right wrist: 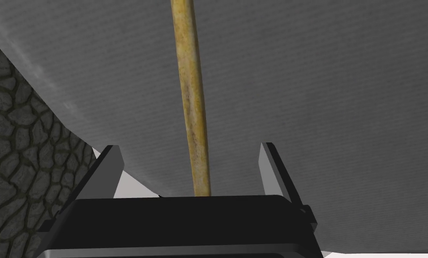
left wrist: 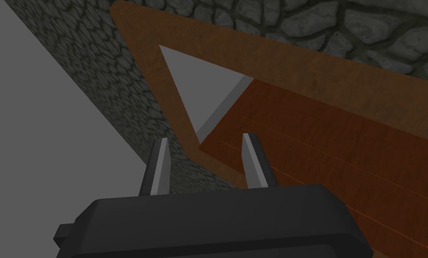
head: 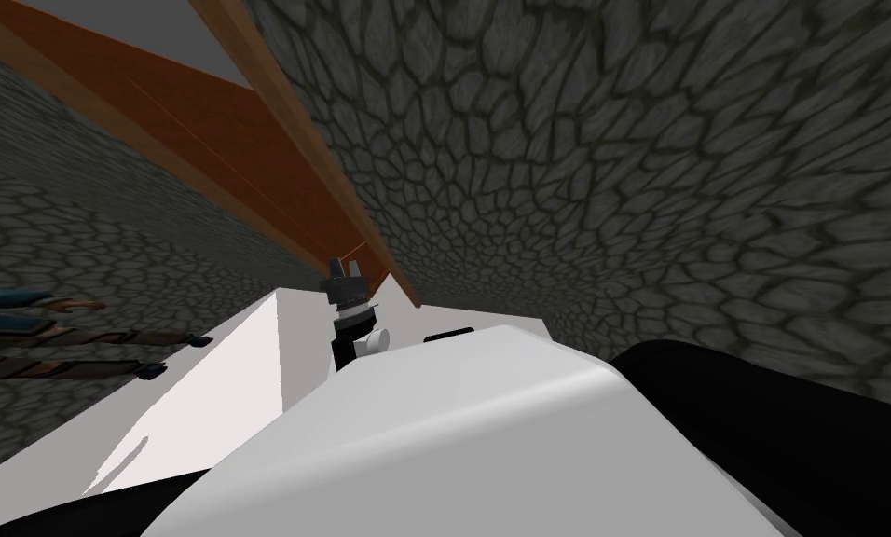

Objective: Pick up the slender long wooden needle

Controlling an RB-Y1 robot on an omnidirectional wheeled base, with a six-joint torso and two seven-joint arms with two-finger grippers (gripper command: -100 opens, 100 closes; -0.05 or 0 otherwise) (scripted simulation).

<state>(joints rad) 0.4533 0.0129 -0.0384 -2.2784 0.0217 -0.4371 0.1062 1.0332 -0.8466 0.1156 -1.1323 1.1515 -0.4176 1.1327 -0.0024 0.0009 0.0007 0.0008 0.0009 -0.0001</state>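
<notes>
- The right claw [right wrist: 189, 147] is spread wide and grips nothing.
- The needle [right wrist: 193, 103], pale yellow-brown, runs from the claw's dark body out between its fingers, about midway, touching neither.
- Beyond the needle lies a flat grey surface [right wrist: 320, 89]; dark cobbled stone [right wrist: 16, 148] shows past its edge.
- The left claw [left wrist: 205, 138] is empty, its fingers parted by a narrower gap. It points at an orange-brown wooden frame [left wrist: 298, 76] with a redder plank panel [left wrist: 334, 148] inside.
- The head view adds, far left on the stone, a row of dark brown and blue things [head: 52, 336] that I cannot name.
</notes>
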